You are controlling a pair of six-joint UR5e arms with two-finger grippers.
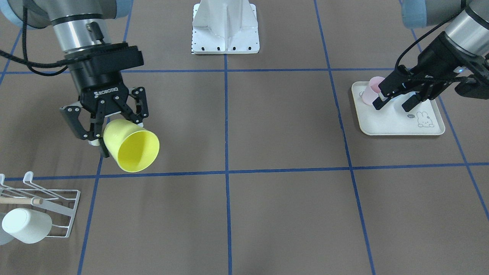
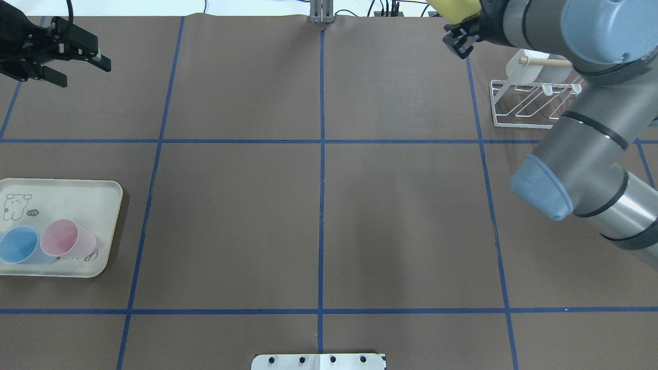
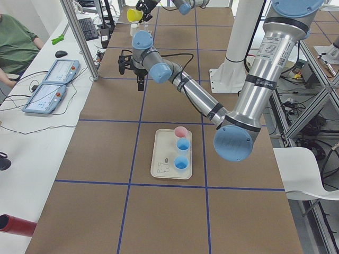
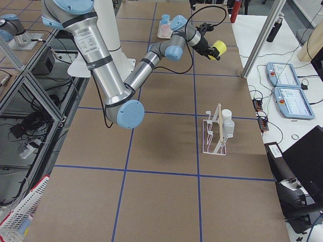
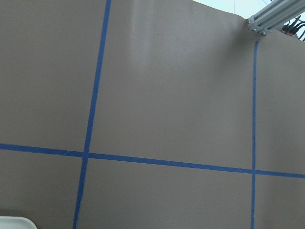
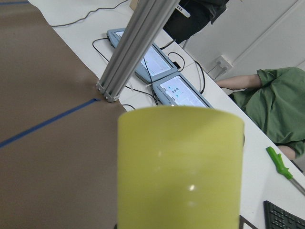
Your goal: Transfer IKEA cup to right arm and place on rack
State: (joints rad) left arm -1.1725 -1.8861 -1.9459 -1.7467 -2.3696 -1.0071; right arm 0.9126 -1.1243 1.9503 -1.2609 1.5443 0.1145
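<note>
A yellow IKEA cup (image 1: pixel 131 147) is held in the air by its base, lying on its side with the mouth facing away from the robot. My right gripper (image 1: pixel 109 131) is shut on it. The cup fills the right wrist view (image 6: pixel 178 167) and shows at the overhead view's top edge (image 2: pixel 455 9). The white wire rack (image 1: pixel 57 208) with its wooden rod stands on the table beyond the cup and bears two white cups (image 1: pixel 26 225). My left gripper (image 1: pixel 393 103) hangs open and holds nothing, well apart from the right arm.
A cream rabbit-print tray (image 2: pixel 77 192) holds a pink cup (image 2: pixel 64 239) and two blue cups (image 2: pixel 20 244). The robot's white base plate (image 1: pixel 225 26) sits at the table's robot side. An aluminium post (image 6: pixel 128 52), tablets (image 3: pixel 53 84) and a seated person (image 3: pixel 16 42) are beyond the far edge.
</note>
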